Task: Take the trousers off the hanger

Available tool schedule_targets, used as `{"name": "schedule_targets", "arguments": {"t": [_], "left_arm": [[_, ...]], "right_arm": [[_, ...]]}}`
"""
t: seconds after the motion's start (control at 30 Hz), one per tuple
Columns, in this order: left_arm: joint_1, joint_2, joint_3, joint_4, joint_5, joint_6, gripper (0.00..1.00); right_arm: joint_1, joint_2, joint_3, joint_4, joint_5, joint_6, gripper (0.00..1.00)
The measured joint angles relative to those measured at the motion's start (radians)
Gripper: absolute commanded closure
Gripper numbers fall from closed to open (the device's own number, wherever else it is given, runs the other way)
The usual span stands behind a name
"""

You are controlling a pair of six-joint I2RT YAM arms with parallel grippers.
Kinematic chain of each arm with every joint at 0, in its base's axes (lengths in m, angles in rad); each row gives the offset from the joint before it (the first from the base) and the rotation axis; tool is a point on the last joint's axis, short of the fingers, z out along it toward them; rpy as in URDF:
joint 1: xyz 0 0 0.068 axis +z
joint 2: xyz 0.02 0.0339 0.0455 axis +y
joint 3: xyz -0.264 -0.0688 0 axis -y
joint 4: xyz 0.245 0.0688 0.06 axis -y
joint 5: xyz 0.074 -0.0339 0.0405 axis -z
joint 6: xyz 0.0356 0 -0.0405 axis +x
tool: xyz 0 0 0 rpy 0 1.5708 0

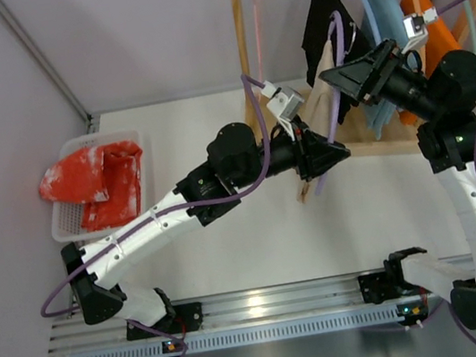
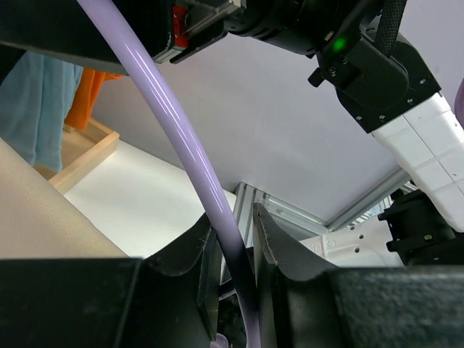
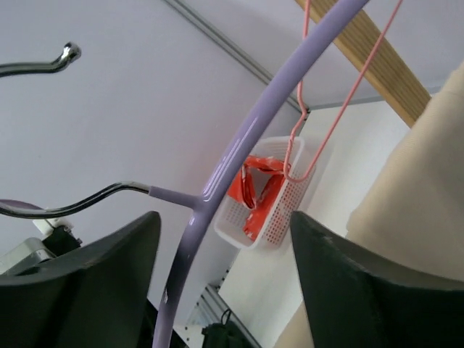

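Note:
The lavender hanger [image 1: 338, 34] is held out in front of the wooden rack, with the cream-beige trousers [image 1: 327, 74] draped on it and hanging down past my left gripper. My left gripper [image 1: 341, 152] is shut on the hanger's lower rod. In the left wrist view the rod [image 2: 190, 154] runs between the closed fingers [image 2: 279, 243], with the trousers [image 2: 43, 217] at the left. My right gripper [image 1: 343, 89] is open beside the hanger's upper part. In the right wrist view the hanger [image 3: 239, 152] passes between the spread jaws without touching them. Its metal hook [image 3: 65, 52] is free, and the trousers [image 3: 420, 181] are at the right.
The wooden rack [image 1: 242, 42] holds a black garment [image 1: 324, 6], a light blue cloth [image 1: 385, 10], an orange cloth [image 1: 429, 21] and an empty pink hanger [image 3: 304, 145]. A white basket [image 1: 69, 225] with a red-and-white cloth [image 1: 98, 178] stands at the table's left.

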Motion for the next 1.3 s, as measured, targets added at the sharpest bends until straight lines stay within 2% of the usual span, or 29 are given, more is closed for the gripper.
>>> {"name": "schedule_targets", "arguments": {"t": [0.03,0.1,0.13,0.2,0.23,0.27,0.3,0.37,0.43,0.47,0.5,0.77,0.9,1.07,1.3], "left_arm": [[0.000,-0.001,-0.003,0.000,-0.004,0.002,1.00],[0.000,-0.004,-0.011,0.001,-0.015,0.009,1.00],[0.000,-0.006,-0.016,0.001,-0.020,0.014,1.00],[0.000,-0.018,-0.040,0.002,-0.037,0.033,1.00],[0.000,-0.027,-0.054,0.005,-0.046,0.045,1.00],[0.000,-0.035,-0.065,0.007,-0.054,0.059,0.94],[0.000,-0.043,-0.076,0.006,-0.066,0.080,0.86],[0.000,-0.052,-0.100,0.005,-0.090,0.126,0.57],[0.000,-0.067,-0.129,0.012,-0.114,0.179,0.17],[0.000,-0.090,-0.154,0.021,-0.132,0.205,0.04],[0.000,-0.124,-0.183,0.028,-0.149,0.232,0.02],[0.001,-0.490,-0.451,0.084,-0.272,0.467,0.02],[0.000,-0.605,-0.597,0.096,-0.276,0.585,0.02],[-0.019,-0.585,-0.733,0.133,-0.283,0.700,0.02],[-0.151,-0.441,-0.841,0.301,-0.351,0.822,0.02]], "right_arm": [[0.018,0.007,0.000,0.008,0.001,0.007,0.43],[0.050,0.016,0.000,0.019,0.001,0.017,0.53],[0.063,0.019,0.000,0.027,0.000,0.024,0.63],[0.083,0.023,0.000,0.049,-0.003,0.037,0.74],[0.090,0.025,-0.001,0.061,-0.005,0.045,0.87],[0.093,0.026,-0.006,0.068,-0.006,0.050,0.94],[0.100,0.028,-0.008,0.074,-0.012,0.093,1.00],[0.113,0.032,-0.011,0.087,-0.021,0.155,1.00],[0.121,0.041,-0.012,0.109,-0.057,0.159,1.00],[0.120,0.048,-0.013,0.123,-0.068,0.160,1.00],[0.119,0.052,-0.013,0.128,-0.075,0.160,1.00],[0.121,0.055,-0.013,0.131,-0.127,0.196,1.00],[0.121,0.040,-0.011,0.110,-0.119,0.210,1.00],[0.120,0.026,0.011,0.031,-0.061,0.234,1.00],[0.119,0.025,0.045,-0.043,0.010,0.274,1.00]]}}
